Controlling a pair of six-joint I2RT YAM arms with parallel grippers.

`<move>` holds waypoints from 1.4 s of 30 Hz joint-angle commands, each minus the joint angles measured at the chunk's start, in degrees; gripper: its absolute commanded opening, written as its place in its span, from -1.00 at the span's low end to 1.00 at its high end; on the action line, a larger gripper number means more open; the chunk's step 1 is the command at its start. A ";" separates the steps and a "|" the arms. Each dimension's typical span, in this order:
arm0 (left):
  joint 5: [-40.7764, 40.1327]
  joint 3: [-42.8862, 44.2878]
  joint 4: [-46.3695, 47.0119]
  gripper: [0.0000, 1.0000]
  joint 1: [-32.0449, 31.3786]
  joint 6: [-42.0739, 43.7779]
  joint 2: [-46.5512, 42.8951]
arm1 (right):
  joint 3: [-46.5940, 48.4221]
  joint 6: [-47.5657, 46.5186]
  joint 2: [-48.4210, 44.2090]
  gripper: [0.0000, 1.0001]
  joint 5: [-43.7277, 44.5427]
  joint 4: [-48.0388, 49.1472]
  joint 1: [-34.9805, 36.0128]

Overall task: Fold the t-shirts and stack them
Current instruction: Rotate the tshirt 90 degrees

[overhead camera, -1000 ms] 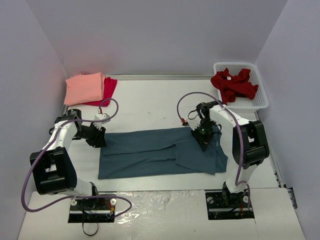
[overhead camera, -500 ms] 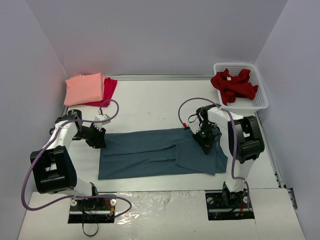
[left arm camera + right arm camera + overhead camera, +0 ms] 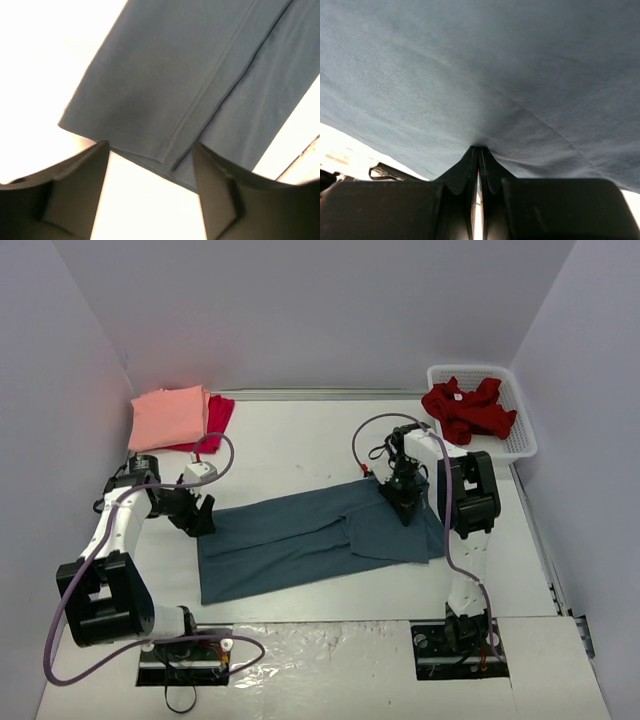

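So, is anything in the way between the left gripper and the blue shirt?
Nothing visible. The left gripper is open, and only bare table lies between its fingers and the slate-blue shirt, whose hem sits just ahead.

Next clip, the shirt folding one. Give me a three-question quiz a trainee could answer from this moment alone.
1. True or false: the left gripper is clamped on the slate-blue t-shirt.
2. Where does the dark red t-shirt lie? A: in the white basket. B: spread flat at centre. C: in the far left corner.
3. Fill in: the folded ______ t-shirt rests on top of the crimson t-shirt.
Key: 1 false, its jaws stand open, gripping nothing. 2 A. 3 salmon-pink t-shirt.
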 commanded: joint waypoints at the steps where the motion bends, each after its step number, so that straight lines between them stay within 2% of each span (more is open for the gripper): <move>1: 0.64 2.33 1.93 0.34 0.60 -3.12 -3.59 | 7.88 -0.72 5.79 -1.00 1.24 5.54 -0.53; 3: 0.37 3.03 2.20 0.78 0.60 -3.91 -4.30 | 11.86 -0.72 9.22 -1.00 1.06 4.84 -0.53; 5: 0.28 3.82 2.11 0.94 0.60 -4.52 -4.39 | 17.75 -0.37 12.46 -1.00 1.15 4.66 -0.53; 6: 0.20 4.17 1.76 0.89 0.60 -4.87 -4.30 | 19.77 -0.11 13.53 -1.00 0.62 4.05 -0.62; 16: -2.18 4.26 5.63 0.89 0.60 -9.01 -5.09 | 43.76 3.14 24.87 -1.00 -2.19 2.37 -0.27; 21: -7.18 7.69 6.32 0.89 0.60 -15.85 0.70 | 54.22 5.34 28.92 -1.00 -2.90 4.39 0.17; 26: -9.90 7.78 9.05 0.89 0.51 -18.67 2.21 | 55.21 5.79 29.01 -1.00 0.61 9.74 2.19; 35: -15.87 2.51 17.30 0.89 0.51 -19.20 -5.79 | 56.61 5.79 29.18 -1.00 4.66 17.22 6.06; 37: -19.57 2.24 17.58 0.89 0.51 -19.64 -5.71 | 56.96 5.70 29.36 -1.00 5.45 18.62 6.67; 42: -22.03 2.33 17.32 0.89 0.60 -19.55 -3.43 | 57.49 4.82 29.01 -1.00 7.73 20.56 7.82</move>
